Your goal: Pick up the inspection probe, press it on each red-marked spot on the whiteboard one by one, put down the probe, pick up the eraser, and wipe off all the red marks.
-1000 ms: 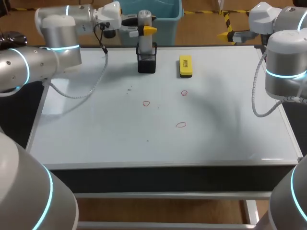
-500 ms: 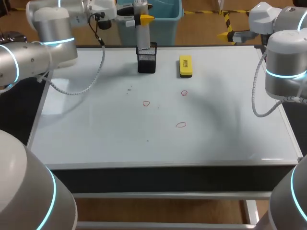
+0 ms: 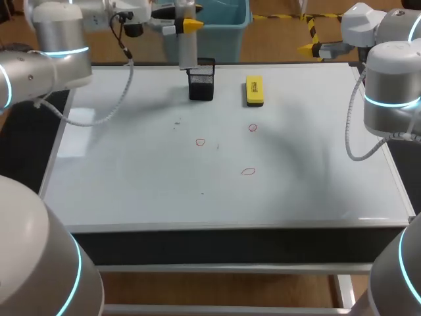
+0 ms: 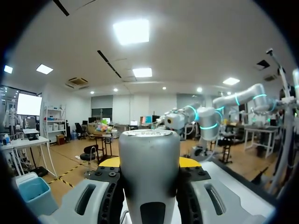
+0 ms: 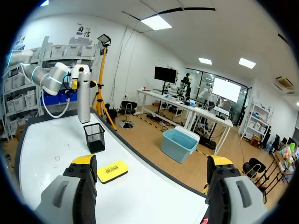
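Yellow tips of the left gripper (image 4: 149,162) pinch the grey probe (image 4: 149,186) from both sides, its lower end just above the black mesh holder (image 3: 201,84). I judge it should clear that rim fully, stay upright, then descend gently onto the nearest red mark (image 3: 200,141) on the whiteboard (image 3: 131,178). The right gripper (image 5: 152,161) stands spread and empty, with the eraser (image 5: 112,171) just ahead of it.

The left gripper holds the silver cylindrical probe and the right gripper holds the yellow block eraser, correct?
No: the head view shows the yellow block eraser lying on the whiteboard beside the black mesh holder; the right gripper is open and empty. The left gripper does hold the silver cylindrical probe.
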### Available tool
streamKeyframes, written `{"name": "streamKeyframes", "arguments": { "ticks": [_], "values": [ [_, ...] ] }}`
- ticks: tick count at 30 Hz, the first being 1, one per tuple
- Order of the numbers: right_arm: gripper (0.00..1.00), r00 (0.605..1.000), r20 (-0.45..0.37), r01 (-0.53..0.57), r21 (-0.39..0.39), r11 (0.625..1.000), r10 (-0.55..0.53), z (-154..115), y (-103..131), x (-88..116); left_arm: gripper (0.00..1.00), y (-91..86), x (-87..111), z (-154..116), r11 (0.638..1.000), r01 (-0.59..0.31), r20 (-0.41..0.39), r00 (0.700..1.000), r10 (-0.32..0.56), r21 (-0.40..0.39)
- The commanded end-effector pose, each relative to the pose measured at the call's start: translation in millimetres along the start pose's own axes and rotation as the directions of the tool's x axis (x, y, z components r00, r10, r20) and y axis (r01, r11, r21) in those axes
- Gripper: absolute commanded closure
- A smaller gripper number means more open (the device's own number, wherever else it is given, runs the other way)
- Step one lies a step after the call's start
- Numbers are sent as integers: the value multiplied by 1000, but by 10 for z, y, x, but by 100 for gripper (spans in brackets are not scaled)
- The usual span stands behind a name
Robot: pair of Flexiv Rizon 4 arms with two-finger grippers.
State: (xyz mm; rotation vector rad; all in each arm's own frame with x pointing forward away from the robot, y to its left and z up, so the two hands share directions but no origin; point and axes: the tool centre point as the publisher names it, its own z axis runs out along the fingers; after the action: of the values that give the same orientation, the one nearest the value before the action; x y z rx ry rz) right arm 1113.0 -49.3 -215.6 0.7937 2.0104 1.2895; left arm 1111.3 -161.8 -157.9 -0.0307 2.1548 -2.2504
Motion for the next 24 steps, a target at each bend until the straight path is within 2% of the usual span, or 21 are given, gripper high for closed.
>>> {"name": "streamKeyframes", "arguments": {
  "ticks": [1, 12, 17, 24],
  "values": [
    [0, 1000, -1, 0, 1, 1000, 0, 2, -2, -3, 100, -32, 157, -121, 1000, 0, 33, 999, 0, -18],
    [0, 1000, -1, 0, 1, 1000, 0, 2, -2, -3, 100, 119, 434, -292, 1000, -19, 94, 995, 21, -24],
    [0, 1000, -1, 0, 1, 1000, 0, 2, -2, -3, 100, 197, 515, -404, 999, -27, 149, 988, 31, -31],
    [0, 1000, -1, 0, 1, 1000, 0, 2, -2, -3, 100, 301, 595, -506, 999, -41, 178, 983, 43, -15]
  ]
}}
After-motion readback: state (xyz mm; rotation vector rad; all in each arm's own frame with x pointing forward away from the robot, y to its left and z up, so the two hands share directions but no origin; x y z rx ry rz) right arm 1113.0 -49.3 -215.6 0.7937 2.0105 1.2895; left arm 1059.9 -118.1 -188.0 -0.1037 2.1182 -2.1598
